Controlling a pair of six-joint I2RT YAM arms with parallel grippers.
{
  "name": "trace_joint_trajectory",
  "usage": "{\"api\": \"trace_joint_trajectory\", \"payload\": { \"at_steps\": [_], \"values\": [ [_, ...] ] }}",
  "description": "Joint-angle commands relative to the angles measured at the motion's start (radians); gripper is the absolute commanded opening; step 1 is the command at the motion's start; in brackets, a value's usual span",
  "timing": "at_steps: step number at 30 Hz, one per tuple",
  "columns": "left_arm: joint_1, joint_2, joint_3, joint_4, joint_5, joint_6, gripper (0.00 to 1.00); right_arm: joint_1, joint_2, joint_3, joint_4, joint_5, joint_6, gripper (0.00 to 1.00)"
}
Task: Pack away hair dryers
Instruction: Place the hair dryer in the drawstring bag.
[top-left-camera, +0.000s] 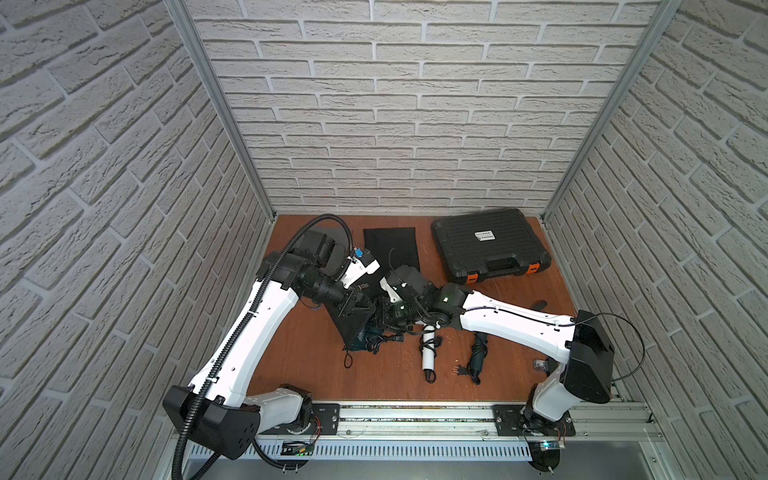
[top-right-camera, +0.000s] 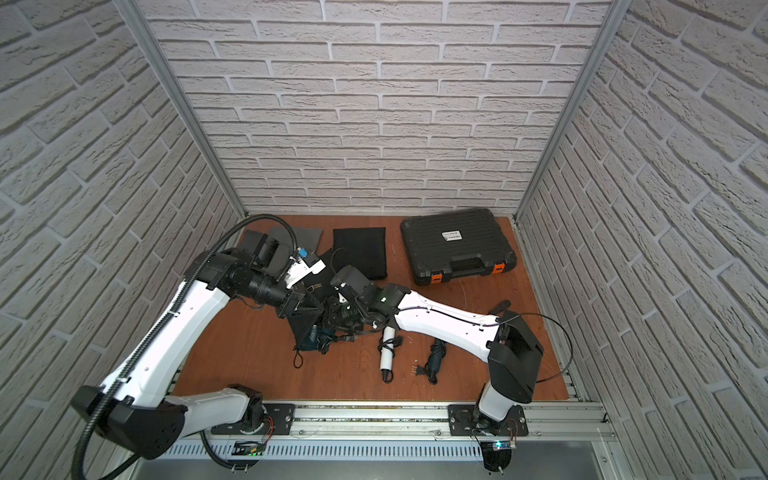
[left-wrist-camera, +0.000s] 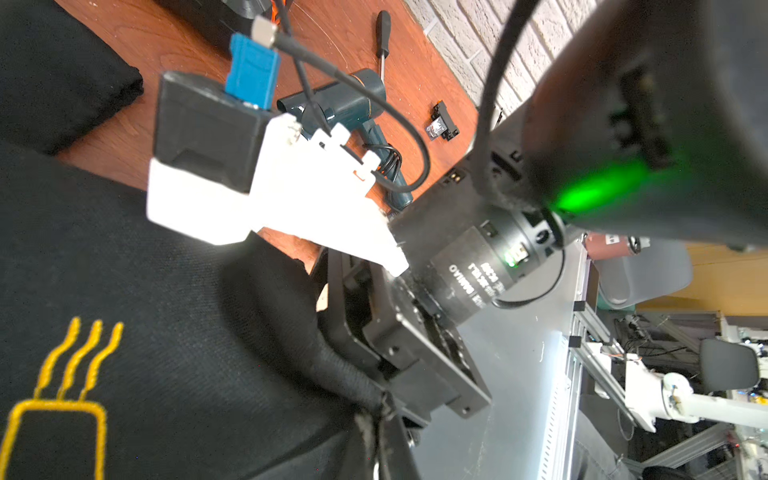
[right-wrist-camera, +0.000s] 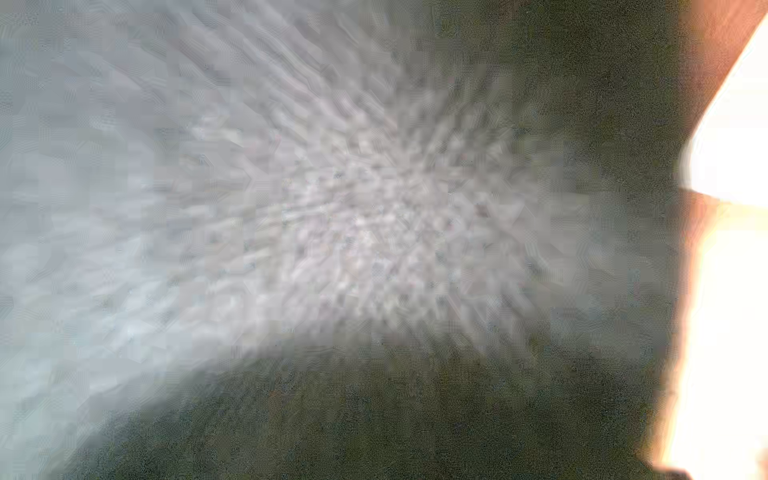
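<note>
Surface: our reddish-brown wooden table | far edge: we see a flat black pouch beside a closed black hard case | nearer: we see a white hair dryer and a dark teal hair dryer, apart, cords coiled.

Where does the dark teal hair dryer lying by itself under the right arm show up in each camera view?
Both top views: the dark teal hair dryer lies right of centre, its head hidden under the right forearm.
Left wrist: upper middle.
Right wrist: not recognisable; the picture is all blur.
Shared landmark: the black-handled tool near it.
</note>
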Motion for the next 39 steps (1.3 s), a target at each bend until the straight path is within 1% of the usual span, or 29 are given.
{"api": "trace_joint_trajectory", "payload": {
  "at_steps": [1,7,13,14,16,24,29,32,39],
  "values": [
    [0.027,-0.022,-0.041,0.057,0.056,-0.061,0.00,-0.001,-0.053,0.009,0.044,0.010,-0.031,0.46],
    [0.076,-0.030,-0.091,0.127,0.057,-0.140,0.00,0.001,-0.036,0.003,0.019,0.013,-0.059,0.46],
    [0.093,-0.030,-0.094,0.138,0.064,-0.157,0.00,0.006,-0.034,0.012,0.010,0.003,-0.075,0.48],
    [0.095,-0.033,-0.094,0.139,0.066,-0.157,0.00,0.008,-0.035,0.022,-0.004,0.003,-0.085,0.49],
    [0.097,-0.034,-0.094,0.139,0.069,-0.160,0.00,0.010,-0.034,0.039,-0.024,-0.002,-0.103,0.56],
    [0.116,-0.040,-0.095,0.143,0.098,-0.169,0.00,0.010,-0.047,0.055,-0.048,-0.009,-0.128,0.59],
    [0.161,-0.037,-0.089,0.148,0.143,-0.189,0.00,0.010,-0.096,0.071,-0.095,0.019,-0.159,0.60],
    [0.182,-0.035,-0.076,0.147,0.166,-0.195,0.00,0.011,-0.132,0.086,-0.154,0.064,-0.190,0.60],
    [0.190,-0.032,-0.062,0.138,0.195,-0.191,0.00,0.000,-0.200,0.096,-0.210,0.169,-0.221,0.60]
  ]
}}
